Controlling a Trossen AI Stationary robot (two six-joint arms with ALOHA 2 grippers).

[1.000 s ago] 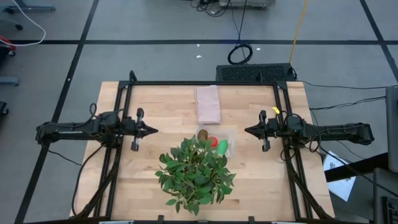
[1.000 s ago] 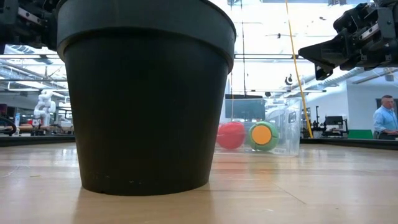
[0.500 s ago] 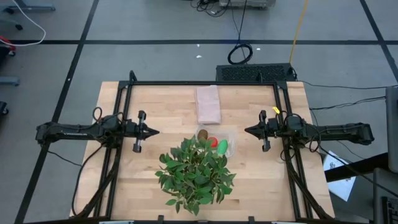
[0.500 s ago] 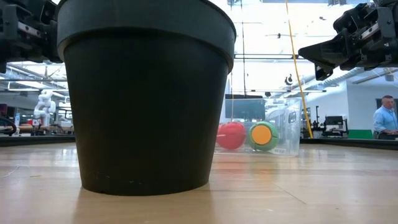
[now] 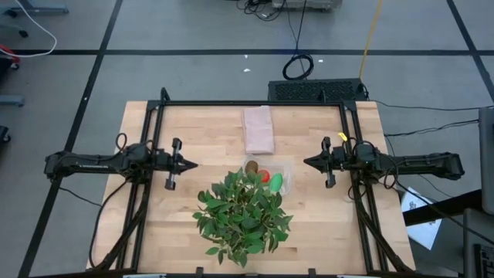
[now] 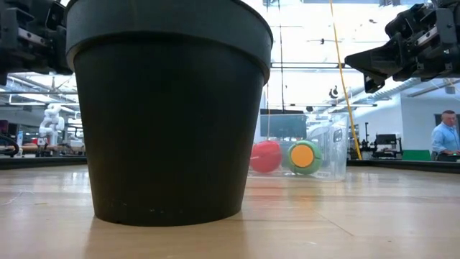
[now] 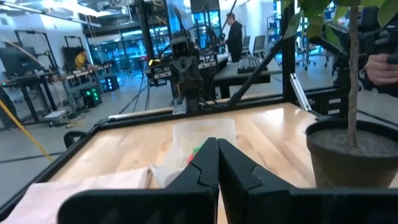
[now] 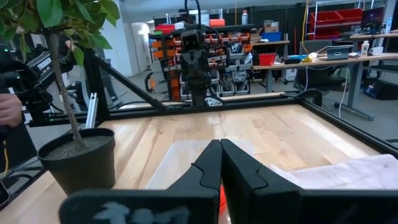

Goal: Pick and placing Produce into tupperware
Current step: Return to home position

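The clear tupperware (image 5: 268, 176) sits mid-table, just right of centre. Inside it lie the brown kiwi ball (image 5: 252, 167), the small red piece (image 5: 264, 174) and the bright green oval (image 5: 276, 182). The low view shows the red piece (image 6: 267, 156) and the green piece (image 6: 304, 157) resting on the tub's floor; the kiwi is hidden there. My left gripper (image 5: 191, 163) hovers shut, left of the tub. My right gripper (image 5: 306, 162) hovers shut, right of it. Both point at the tub and touch nothing.
A leafy potted plant (image 5: 242, 214) stands at the near side of the tub, its black pot (image 6: 169, 108) filling the low view. A pinkish-beige folded cloth (image 5: 258, 129) lies toward the far edge. A person (image 6: 446, 138) stands in the room beyond.
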